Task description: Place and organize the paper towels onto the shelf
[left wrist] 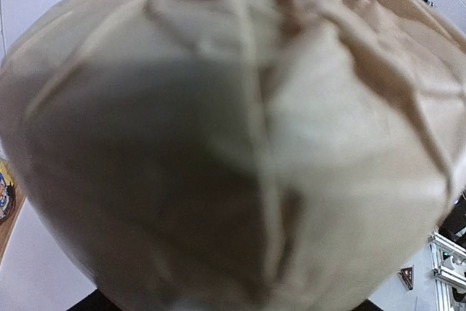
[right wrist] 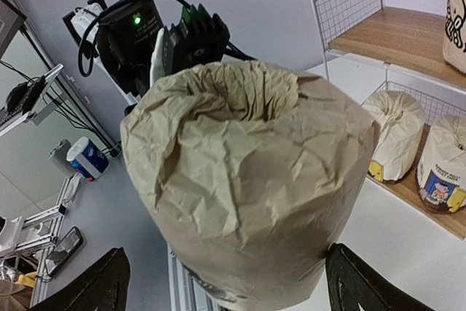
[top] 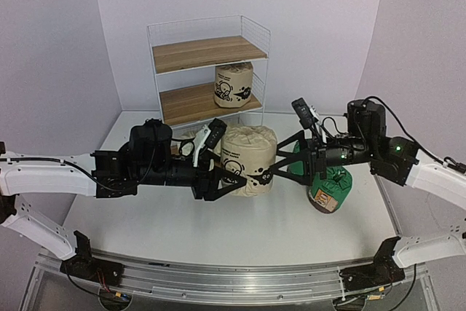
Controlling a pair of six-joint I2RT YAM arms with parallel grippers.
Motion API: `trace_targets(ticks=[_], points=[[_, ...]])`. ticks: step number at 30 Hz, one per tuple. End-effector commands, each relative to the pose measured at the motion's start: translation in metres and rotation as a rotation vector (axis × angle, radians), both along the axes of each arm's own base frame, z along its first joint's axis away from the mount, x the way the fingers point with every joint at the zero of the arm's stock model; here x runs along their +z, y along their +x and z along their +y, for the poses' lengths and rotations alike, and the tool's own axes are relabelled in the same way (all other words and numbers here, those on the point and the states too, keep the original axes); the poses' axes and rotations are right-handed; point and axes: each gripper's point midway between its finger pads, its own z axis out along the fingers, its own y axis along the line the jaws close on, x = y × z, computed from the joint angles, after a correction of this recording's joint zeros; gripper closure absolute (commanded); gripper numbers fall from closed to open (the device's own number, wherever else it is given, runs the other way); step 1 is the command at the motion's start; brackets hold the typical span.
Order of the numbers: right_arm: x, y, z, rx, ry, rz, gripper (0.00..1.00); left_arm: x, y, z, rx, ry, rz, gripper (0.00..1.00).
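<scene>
A beige paper towel roll with black drawings (top: 247, 159) hangs above the table's middle, its gathered top facing up. My left gripper (top: 226, 169) is shut on it from the left; the roll fills the left wrist view (left wrist: 233, 136) and hides the fingers. My right gripper (top: 280, 162) is open, its jaws wide on either side of the same roll (right wrist: 229, 282). A green roll (top: 331, 191) stands on the table under the right arm. The shelf (top: 207, 52) stands at the back. A second beige roll (top: 233, 84) is on its middle board.
Two white rolls (right wrist: 397, 136) (right wrist: 444, 169) stand on the shelf's bottom board; one shows behind the left arm (top: 188, 138). The top board (top: 204, 50) is bare. The left wrist housing (right wrist: 160, 34) is just behind the held roll.
</scene>
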Motion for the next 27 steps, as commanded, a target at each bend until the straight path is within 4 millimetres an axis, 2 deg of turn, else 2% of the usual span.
trace_targets(ticks=[1,9,16,20,23,25,27], points=[[0.021,0.015,0.013,-0.021,0.083,-0.085,0.10,0.049,-0.004,0.000,-0.019,-0.142,-0.045,0.49],[0.020,0.010,0.030,0.065,0.113,-0.046,0.12,0.048,-0.006,-0.001,-0.028,-0.139,-0.030,0.49],[0.013,0.004,0.040,0.127,0.112,0.030,0.28,0.052,-0.007,0.002,-0.029,-0.145,-0.040,0.48],[0.011,0.003,0.042,0.134,0.109,0.046,0.44,0.053,-0.009,0.003,-0.034,-0.143,-0.044,0.44],[0.015,0.008,0.040,0.096,0.113,0.041,0.62,0.053,-0.009,0.006,-0.027,-0.139,-0.043,0.38],[0.019,0.012,0.039,0.065,0.119,0.035,0.69,0.052,-0.009,0.008,-0.020,-0.135,-0.042,0.31],[0.023,0.017,0.038,0.030,0.125,0.034,0.80,0.052,-0.008,0.010,-0.009,-0.132,-0.043,0.23]])
